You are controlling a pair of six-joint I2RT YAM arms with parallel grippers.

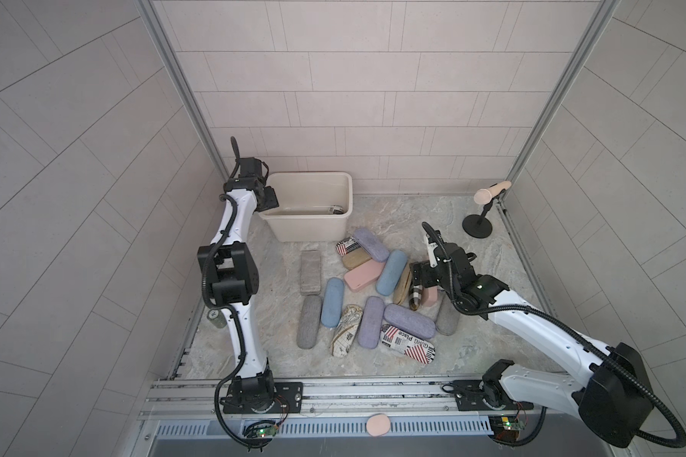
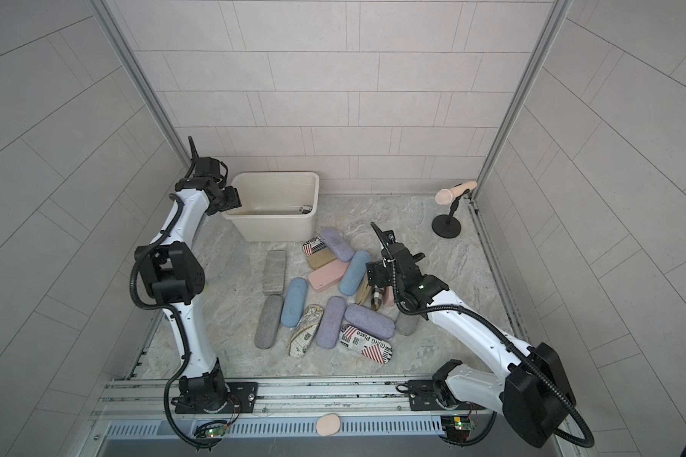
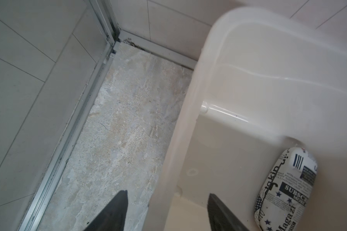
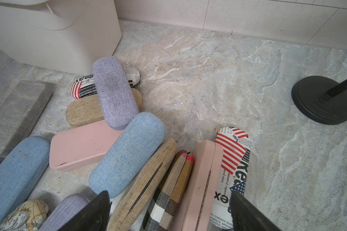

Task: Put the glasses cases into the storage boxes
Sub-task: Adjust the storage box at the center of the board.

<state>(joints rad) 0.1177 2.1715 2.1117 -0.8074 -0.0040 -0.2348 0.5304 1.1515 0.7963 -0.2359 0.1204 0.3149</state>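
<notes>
The cream storage box (image 1: 305, 228) (image 2: 272, 228) stands at the back left, with one newspaper-print glasses case (image 1: 335, 209) (image 3: 284, 192) lying inside against its right wall. My left gripper (image 1: 268, 200) (image 3: 167, 193) hovers open and empty over the box's left wall (image 3: 190, 112), one finger on each side of it. Several glasses cases lie piled on the floor: lilac (image 1: 371, 244), pink (image 1: 363, 275), light blue (image 1: 391, 273), flag-print (image 1: 408, 343). My right gripper (image 1: 418, 277) (image 4: 169, 193) is open just above tan (image 4: 146, 180), plaid (image 4: 174, 180) and pink (image 4: 202, 176) cases standing on edge.
A black-based microphone stand (image 1: 478, 227) (image 4: 325, 100) stands at the back right. A flat grey case (image 1: 310, 273) lies left of the pile. A pink oval thing (image 1: 378, 425) rests on the front rail. A small dark can (image 1: 216, 316) sits behind the left arm.
</notes>
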